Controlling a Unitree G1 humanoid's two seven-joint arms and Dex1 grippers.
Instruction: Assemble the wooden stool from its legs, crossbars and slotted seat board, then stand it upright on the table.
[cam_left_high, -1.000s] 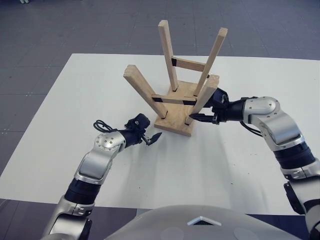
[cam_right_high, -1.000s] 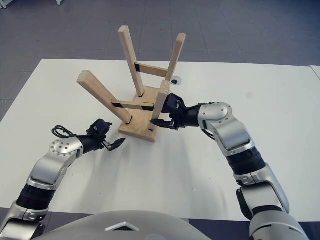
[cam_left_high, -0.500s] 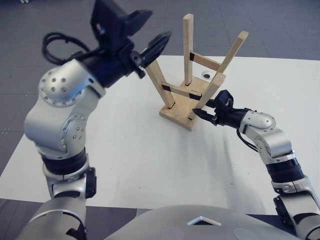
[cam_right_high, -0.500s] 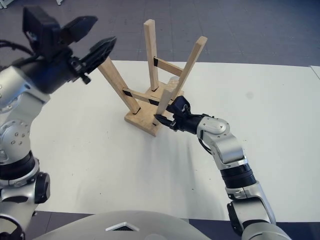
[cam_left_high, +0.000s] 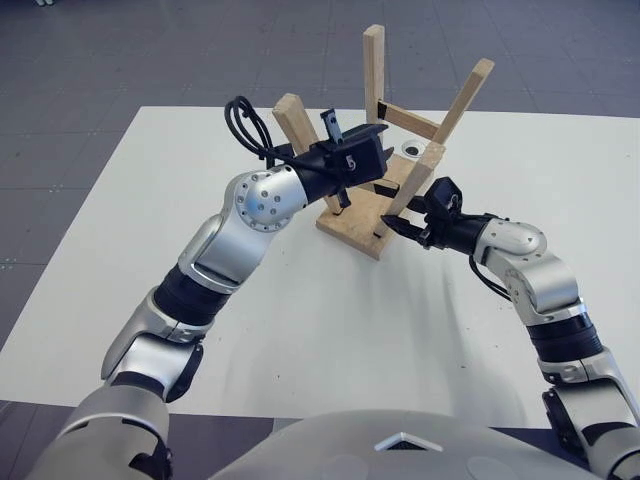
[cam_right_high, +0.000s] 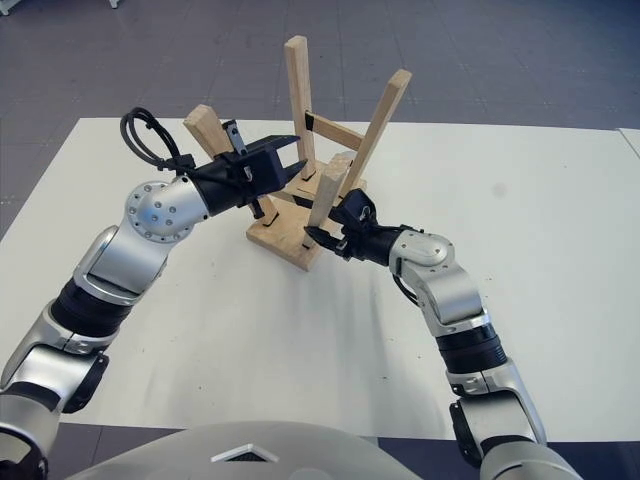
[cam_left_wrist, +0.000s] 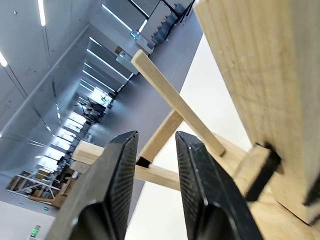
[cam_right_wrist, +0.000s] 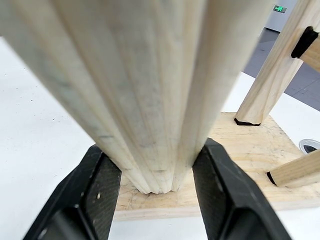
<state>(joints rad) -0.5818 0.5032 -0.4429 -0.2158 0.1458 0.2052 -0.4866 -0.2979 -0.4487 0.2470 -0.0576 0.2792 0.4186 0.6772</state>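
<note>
The right gripper (cam_right_high: 318, 238) is clamped on the base of the near leg (cam_right_high: 331, 190); the left gripper (cam_right_high: 291, 160) hangs with its fingers spread among the legs. The stool (cam_left_high: 372, 190) sits upside down on the table (cam_left_high: 450, 330), seat board (cam_left_high: 352, 222) down, legs pointing up and splaying outward.

Inverted stool (cam_right_high: 335, 132) stands upper centre on the table (cam_right_high: 300, 330). Left gripper (cam_right_high: 297, 158) lies among its left-hand legs; right gripper (cam_right_high: 315, 237) straddles the lower-right leg (cam_right_high: 330, 190) above the seat board (cam_right_high: 285, 240).

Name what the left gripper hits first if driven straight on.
Probably the crossbar joining the two far legs: it sits right ahead of the open left gripper, though depth is unclear.
</note>
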